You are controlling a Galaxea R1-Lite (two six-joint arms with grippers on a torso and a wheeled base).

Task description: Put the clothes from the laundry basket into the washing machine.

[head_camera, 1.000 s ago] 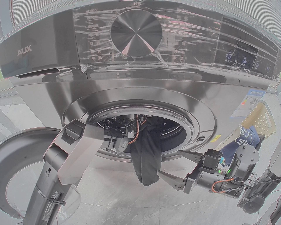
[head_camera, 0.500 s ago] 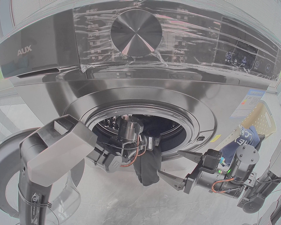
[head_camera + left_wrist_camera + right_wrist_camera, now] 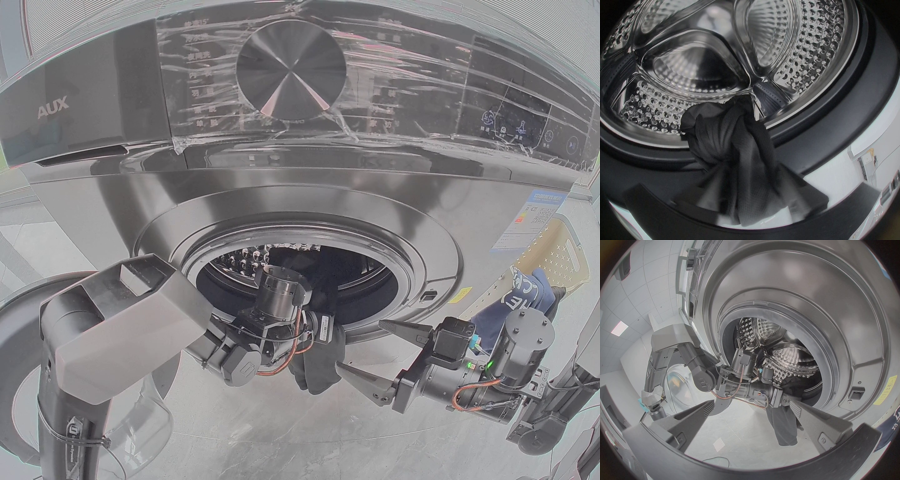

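Note:
A black garment [image 3: 320, 374] is draped over the front rim of the washing machine's [image 3: 300, 187] drum opening. Part of it lies inside the drum [image 3: 693, 65] and part hangs down outside. My left gripper [image 3: 327, 337] is just outside the rim, against the hanging part. In the left wrist view it [image 3: 731, 201] is half open and closing, with the garment [image 3: 734, 147] running between its fingers. My right gripper [image 3: 359, 345] is open and holds nothing, just right of the hanging cloth, below the opening. A beige laundry basket [image 3: 562, 250] at the right holds a blue garment [image 3: 522, 299].
The round machine door [image 3: 31, 350] is swung open at the left, behind my left arm. Pale floor tiles [image 3: 281, 431] lie below the opening. In the right wrist view, my left arm [image 3: 703, 377] crosses in front of the opening.
My left arm has drawn back out of the drum, and its gripper has come down along the black garment to the rim. The right arm and the basket have not moved.

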